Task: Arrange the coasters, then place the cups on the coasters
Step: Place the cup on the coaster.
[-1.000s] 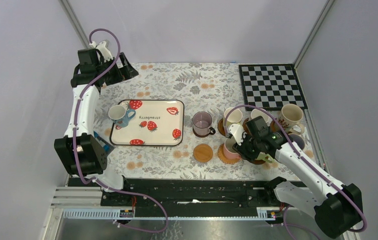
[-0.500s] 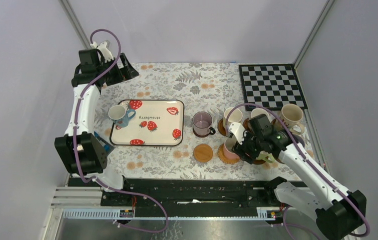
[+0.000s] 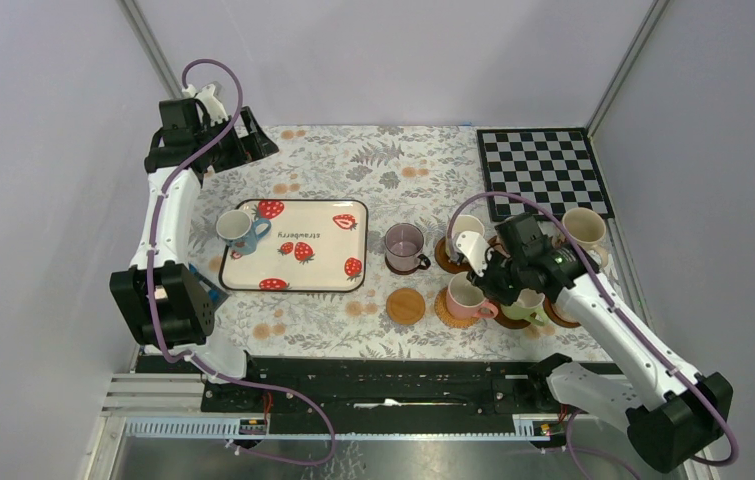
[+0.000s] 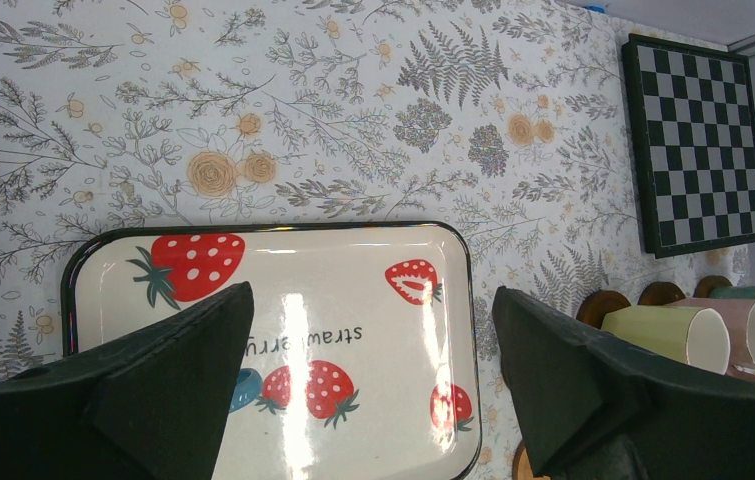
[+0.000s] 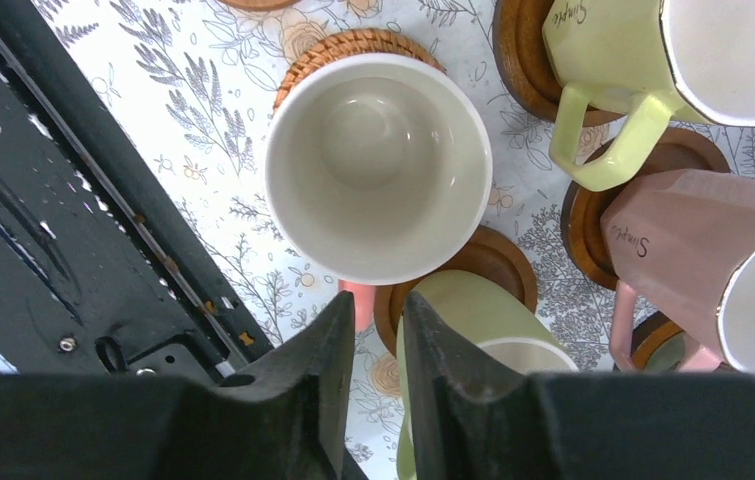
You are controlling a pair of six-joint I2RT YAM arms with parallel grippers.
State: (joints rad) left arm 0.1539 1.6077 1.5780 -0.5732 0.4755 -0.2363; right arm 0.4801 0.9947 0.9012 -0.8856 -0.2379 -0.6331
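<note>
**Pink cup on woven coaster; right jaws narrow, left jaws wide**

Directions are read from the overhead view, with 12 o'clock at the far edge of the table (image 3: 393, 160).

1. The pink cup (image 3: 463, 297) stands upright on the woven coaster (image 3: 442, 312) at the table's 5 o'clock. Its handle points to 3 o'clock.
2. The right gripper (image 5: 383, 305) hangs over the handle side of that cup. Its fingers are only a slit apart. Through the slit show a dark coaster (image 5: 498, 262) and the green cup (image 5: 473, 315), so nothing is clamped. Whether a fingertip touches the handle cannot be told.
3. The green cup sits at the pink cup's 3 o'clock and the pale cup (image 3: 466, 233) at its 12 o'clock, each on a dark coaster.
4. The purple cup (image 3: 405, 245) is on a dark coaster at table centre. A light coaster (image 3: 406, 305) lies bare at its 6 o'clock.
5. The blue-handled cup (image 3: 236, 230) is at the 10 o'clock corner of the tray (image 3: 303, 222).
6. The left gripper (image 4: 371, 295) is raised over the table's 10 o'clock corner, fingers spread wide and empty.
</note>
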